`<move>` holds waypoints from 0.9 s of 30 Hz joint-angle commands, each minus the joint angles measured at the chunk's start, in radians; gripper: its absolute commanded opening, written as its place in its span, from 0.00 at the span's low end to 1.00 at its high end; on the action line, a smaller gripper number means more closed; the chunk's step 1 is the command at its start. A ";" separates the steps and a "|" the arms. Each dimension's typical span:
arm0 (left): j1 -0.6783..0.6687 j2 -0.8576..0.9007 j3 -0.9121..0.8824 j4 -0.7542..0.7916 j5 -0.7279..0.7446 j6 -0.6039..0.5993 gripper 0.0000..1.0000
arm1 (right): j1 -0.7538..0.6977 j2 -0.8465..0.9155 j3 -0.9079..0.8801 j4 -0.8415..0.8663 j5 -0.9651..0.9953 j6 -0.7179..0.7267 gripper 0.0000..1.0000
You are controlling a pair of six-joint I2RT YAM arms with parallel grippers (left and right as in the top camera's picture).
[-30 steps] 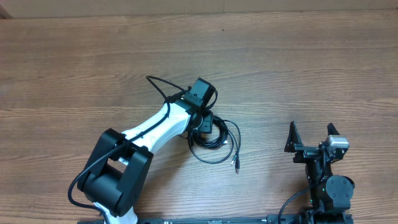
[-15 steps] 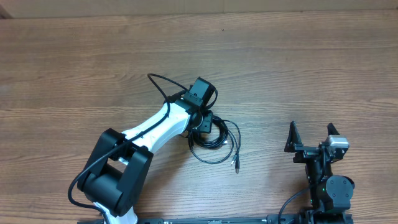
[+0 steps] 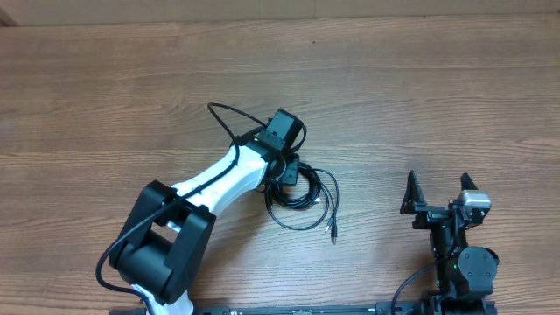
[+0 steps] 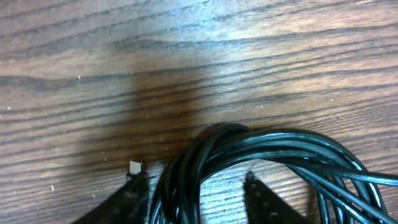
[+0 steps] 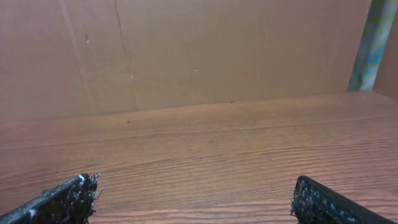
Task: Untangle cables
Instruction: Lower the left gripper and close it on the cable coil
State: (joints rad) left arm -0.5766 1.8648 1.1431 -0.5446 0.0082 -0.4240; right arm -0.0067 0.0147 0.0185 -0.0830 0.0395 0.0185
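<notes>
**A:** Where do the cables (image 3: 304, 199) lie?

**B:** Just below the middle of the overhead frame, flat on the wooden table (image 3: 437, 87). They are thin black cords wound into one loose coil. One strand trails out toward the lower right of the coil and ends in a small metallic plug (image 3: 332, 233).

**A:** And close up?

**B:** In the left wrist view the coil (image 4: 267, 144) fills the lower right. Several glossy strands are bunched together where they curve down to the bottom edge.

**A:** Is the left gripper (image 4: 194, 190) holding them?

**B:** Its jaws stand partly apart and straddle that bunch, one fingertip (image 4: 134, 191) on each side. A strip of table shows between the strands and the fingertip on the frame's right, so nothing is clamped. The other tip sits so near the cords that I cannot tell if it touches them.

**A:** What about from above?

**B:** The white left arm (image 3: 219, 179) reaches up from the lower left, with its wrist over the coil's upper left edge.

**A:** And the right gripper (image 3: 437, 197)?

**B:** It is at the lower right of the overhead frame, well apart from the cables. Its fingers (image 5: 65, 198) are spread wide with only bare table between them. A brown cardboard wall (image 5: 186, 50) stands behind.
</notes>
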 commanded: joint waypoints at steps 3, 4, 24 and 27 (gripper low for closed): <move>-0.007 0.013 -0.010 0.007 -0.019 0.014 0.40 | -0.001 -0.012 -0.011 0.003 -0.004 -0.004 1.00; -0.007 0.013 -0.010 0.006 -0.019 0.013 0.39 | -0.001 -0.012 -0.011 0.003 -0.004 -0.004 1.00; -0.007 0.014 -0.011 -0.003 -0.019 0.014 0.31 | -0.001 -0.012 -0.011 0.003 -0.004 -0.004 1.00; -0.007 0.021 -0.011 -0.001 -0.019 0.021 0.30 | -0.001 -0.012 -0.011 0.003 -0.004 -0.004 1.00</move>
State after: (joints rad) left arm -0.5766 1.8648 1.1393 -0.5491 -0.0013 -0.4156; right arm -0.0067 0.0147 0.0185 -0.0826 0.0395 0.0185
